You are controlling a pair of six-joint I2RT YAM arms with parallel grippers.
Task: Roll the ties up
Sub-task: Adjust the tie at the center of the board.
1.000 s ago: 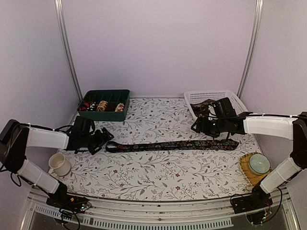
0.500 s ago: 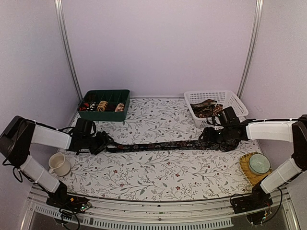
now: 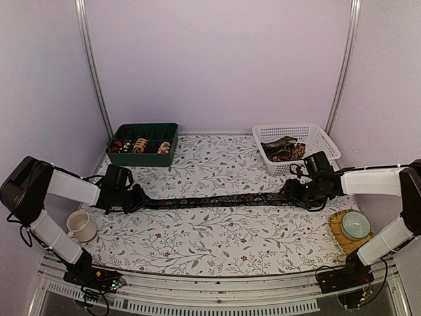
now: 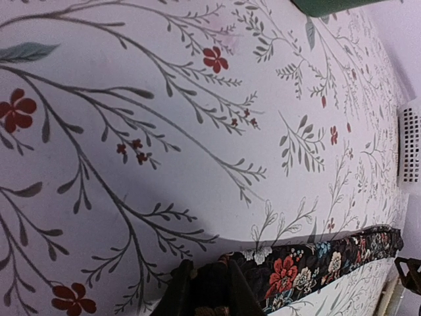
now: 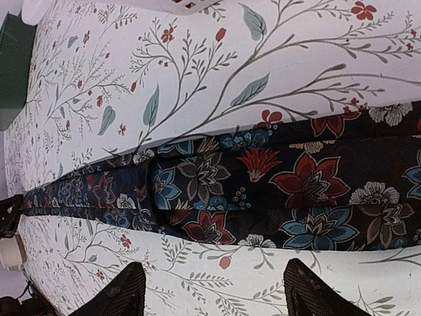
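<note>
The tie (image 3: pixel 217 199) lay flat and straight on the flowered tablecloth (image 3: pixel 217 243), its narrow end at the left gripper (image 3: pixel 137 197). That gripper's fingers (image 4: pixel 181 289) stood close on either side of the end, though whether they already pinched the cloth could not be told. The right gripper (image 3: pixel 294 193) hung released, jaws wide, over the wide end; a good roll probably wanted a firm pinch at the very tip, tight even turns, and the wide end pressed down.

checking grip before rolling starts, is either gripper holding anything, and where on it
The left gripper appears pinched on the tie at its narrow end. The right gripper stands open over the wide end, holding nothing.
</note>
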